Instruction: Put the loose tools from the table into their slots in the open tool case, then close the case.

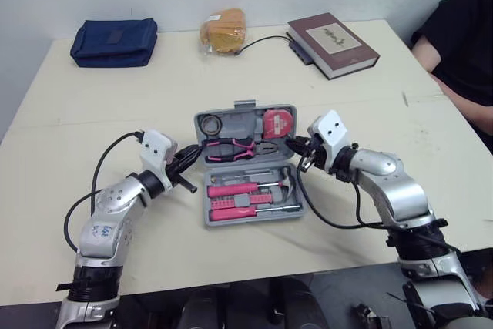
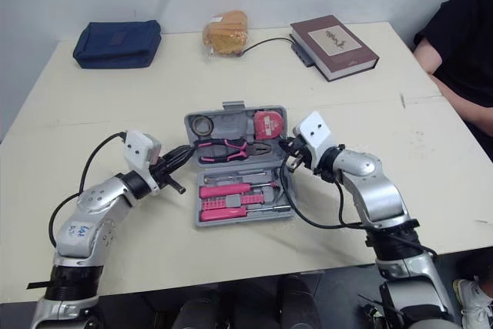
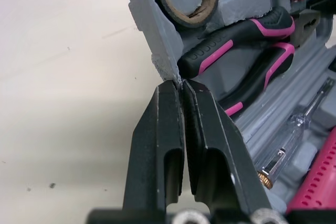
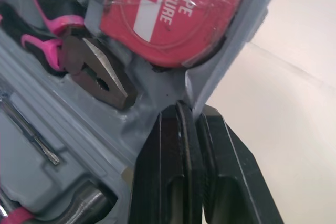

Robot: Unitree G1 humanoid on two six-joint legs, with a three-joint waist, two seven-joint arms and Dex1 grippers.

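pale tabletop [image 1: 92,113] carries the open tool case [image 1: 248,161] at its middle. left fingers [image 3: 157,145] sit clenched at its left rim, right fingers [image 4: 173,166] pinch the right rim (stiff, light plastic; likely folds shut from those edges).

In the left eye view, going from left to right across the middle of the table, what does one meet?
left gripper → open tool case → right gripper
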